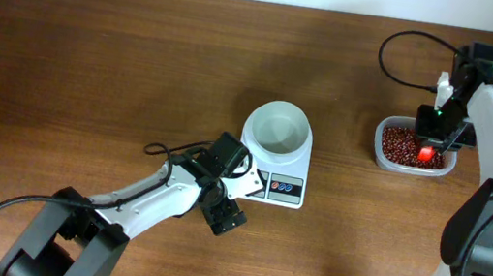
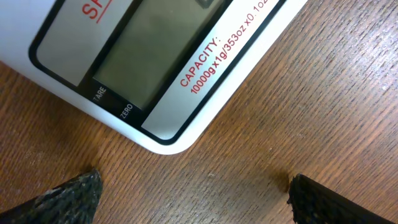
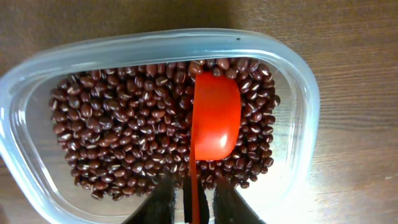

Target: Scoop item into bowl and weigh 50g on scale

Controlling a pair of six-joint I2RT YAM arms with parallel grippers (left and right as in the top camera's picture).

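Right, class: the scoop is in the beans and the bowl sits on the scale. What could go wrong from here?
The right gripper pinches the red scoop by its thin handle alone, so a loaded scoop may twist and drop beans on the way to the bowl. The open left gripper sits close to the front of the scale; a nudge there could upset the reading.

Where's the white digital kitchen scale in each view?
Overhead: centre, white digital kitchen scale under the small round white bowl.
Left wrist: upper left, only its front display corner.
Right wrist: not in it.
Shared landmark: the brown wooden table.
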